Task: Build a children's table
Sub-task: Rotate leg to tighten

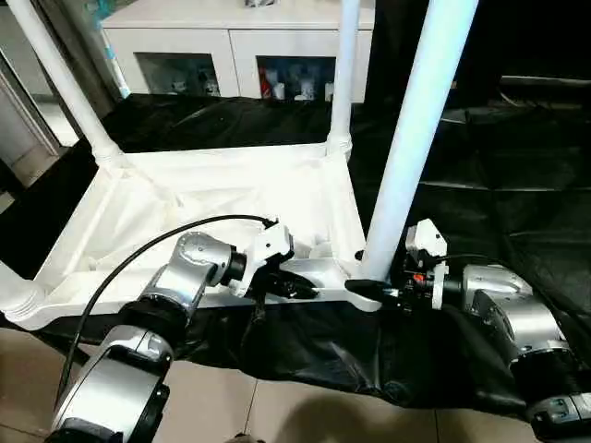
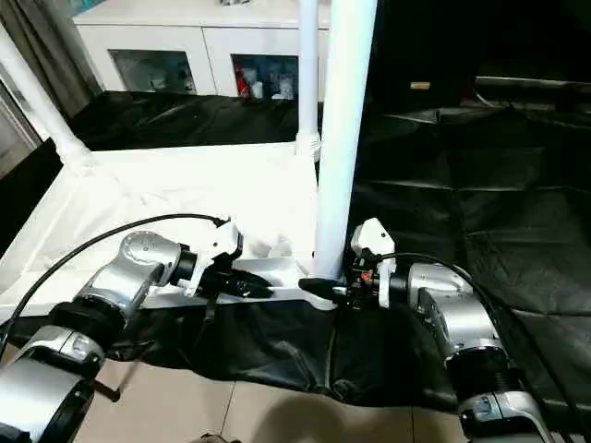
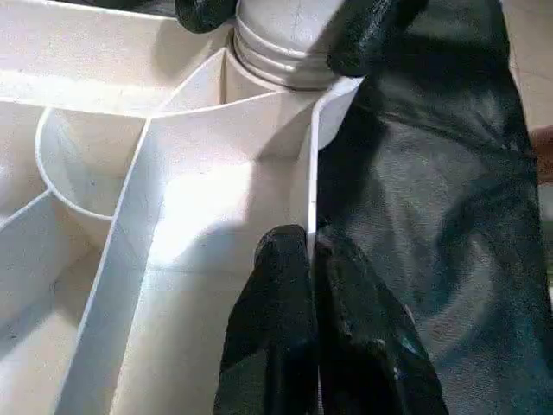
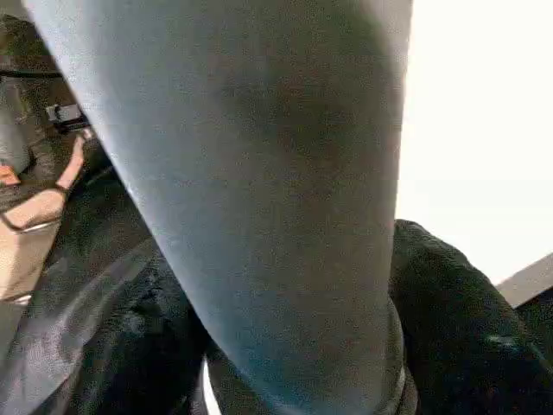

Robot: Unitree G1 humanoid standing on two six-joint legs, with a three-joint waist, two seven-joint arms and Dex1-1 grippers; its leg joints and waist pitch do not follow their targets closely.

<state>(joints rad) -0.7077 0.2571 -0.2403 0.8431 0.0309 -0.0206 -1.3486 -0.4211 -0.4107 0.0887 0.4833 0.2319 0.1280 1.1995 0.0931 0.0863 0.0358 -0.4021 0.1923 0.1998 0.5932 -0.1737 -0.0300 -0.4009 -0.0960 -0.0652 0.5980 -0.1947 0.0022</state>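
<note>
Nearest the camera, 2 silver forearms reach forward and inward over the tiled floor [image 1: 231, 397] toward the near edge of the white plastic children's table [image 1: 212, 198], which lies upside down on a black sheet [image 1: 499, 175] spread over the floor, ribbed underside up.

The left tool [image 1: 297, 286] slants downward, pointing toward the robot's right, its 2 black fingers [image 3: 285, 328] pinched tight on the thin near rim wall of the table, 1 finger inside and 1 outside.

The right tool [image 1: 365, 288] lies level, pointing toward the robot's left. Its black fingers sit on either side of the base of the near-right white tubular leg [image 1: 420, 129], clasping it just above the corner socket. This leg rises and leans slightly to the right.

Farther off, 2 more white legs stand in the far corner sockets, the far-left leg [image 1: 55, 78] tilted and the far-right leg [image 1: 343, 78] upright. Beyond stands a white glass-door cabinet [image 1: 231, 46].
</note>
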